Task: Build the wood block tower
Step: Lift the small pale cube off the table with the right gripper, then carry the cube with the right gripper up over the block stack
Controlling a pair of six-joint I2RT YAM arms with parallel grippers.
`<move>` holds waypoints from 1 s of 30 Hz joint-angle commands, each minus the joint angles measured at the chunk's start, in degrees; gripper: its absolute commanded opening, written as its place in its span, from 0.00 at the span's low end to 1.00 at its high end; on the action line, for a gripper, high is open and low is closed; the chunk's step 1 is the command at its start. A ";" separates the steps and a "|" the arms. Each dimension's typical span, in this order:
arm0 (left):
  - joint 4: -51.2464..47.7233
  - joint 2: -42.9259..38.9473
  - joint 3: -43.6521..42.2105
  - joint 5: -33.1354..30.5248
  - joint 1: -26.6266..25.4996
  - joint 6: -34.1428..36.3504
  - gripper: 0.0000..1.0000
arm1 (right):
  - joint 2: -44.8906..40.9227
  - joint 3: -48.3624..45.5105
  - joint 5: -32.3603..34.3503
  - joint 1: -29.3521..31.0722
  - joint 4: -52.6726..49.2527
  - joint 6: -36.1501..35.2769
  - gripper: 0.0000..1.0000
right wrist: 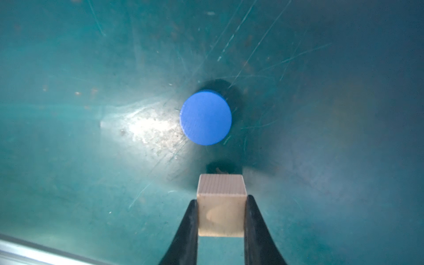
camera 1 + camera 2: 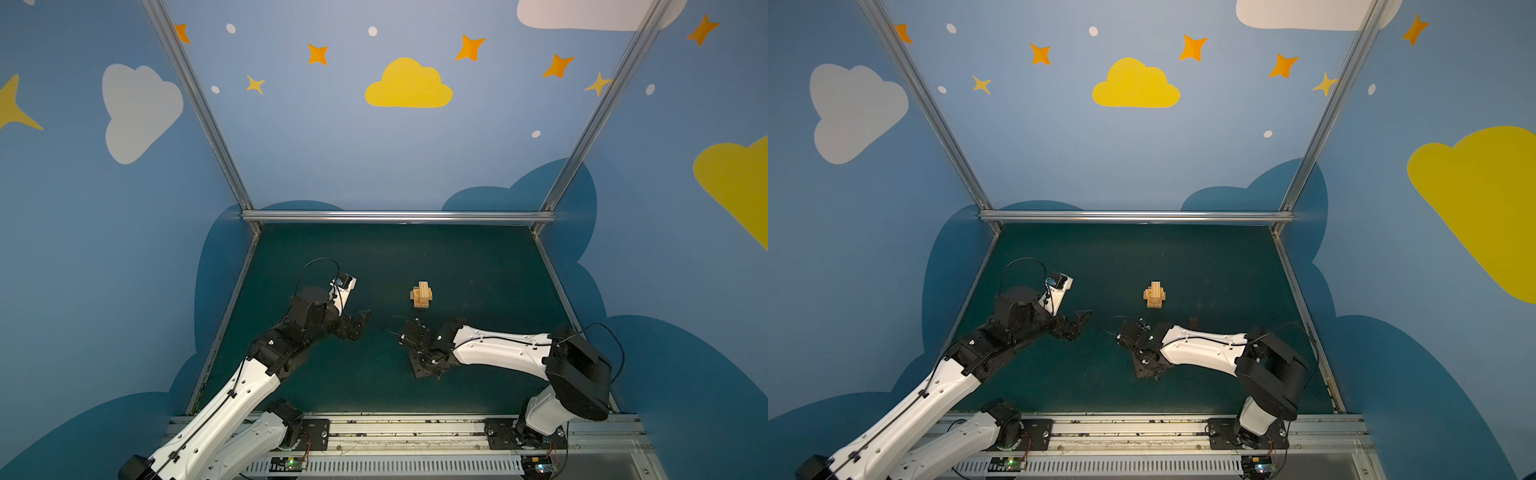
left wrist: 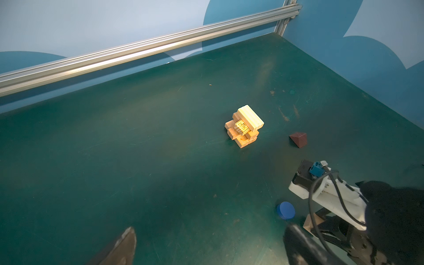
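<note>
**Tan cube in the grip, tower waiting for it**

Starting at the left, our left gripper (image 3: 211,229) hangs well to the left of the tower (image 2: 421,295) and nearer the robot's base. Its jaws are spread wide with nothing between them. We judge it idle for this step.

The tower stands alone near the middle of the green mat (image 3: 114,160). It is a small pile of pale bars laid crosswise, with one bar lying across the top. No gripper touches it.

In front of the tower, on the base side and a little apart, our right gripper (image 1: 221,200) has its jaws drawn narrow on the tan cube (image 1: 221,188). One finger presses each of two opposite faces. A dark shadow falls on the mat just past the cube, so we think the cube is clear of the surface, though we cannot be sure.

The blue disc (image 1: 205,117) lies flat on the mat just beyond the held cube, loose and untouched. The dark brown block (image 3: 298,138) sits on the mat to the right of the tower and slightly in front of it, also loose.

The step in hand looks like the pick-up of the cube, with the grip made. Next we need to raise it well above the tower's top bar and carry it over. Then we lower it squarely onto that bar and open gently, so the crosswise layers are not nudged.

We see no containers anywhere; every piece rests on the mat or in the grip.
</note>
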 commanded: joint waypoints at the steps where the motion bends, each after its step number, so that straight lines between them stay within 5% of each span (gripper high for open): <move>1: 0.72 -0.48 0.99 0.06 0.27 -0.32 1.00 | -1.36 -0.37 0.20 -0.44 -0.77 0.65 0.01; 19: 3.32 2.08 0.72 2.37 0.33 -3.06 1.00 | -10.88 3.64 -0.72 -5.25 -7.80 -1.83 0.02; 30: 19.55 11.96 -0.33 4.99 -0.52 -22.76 1.00 | -17.42 11.69 -3.89 -19.10 -14.42 -8.58 0.04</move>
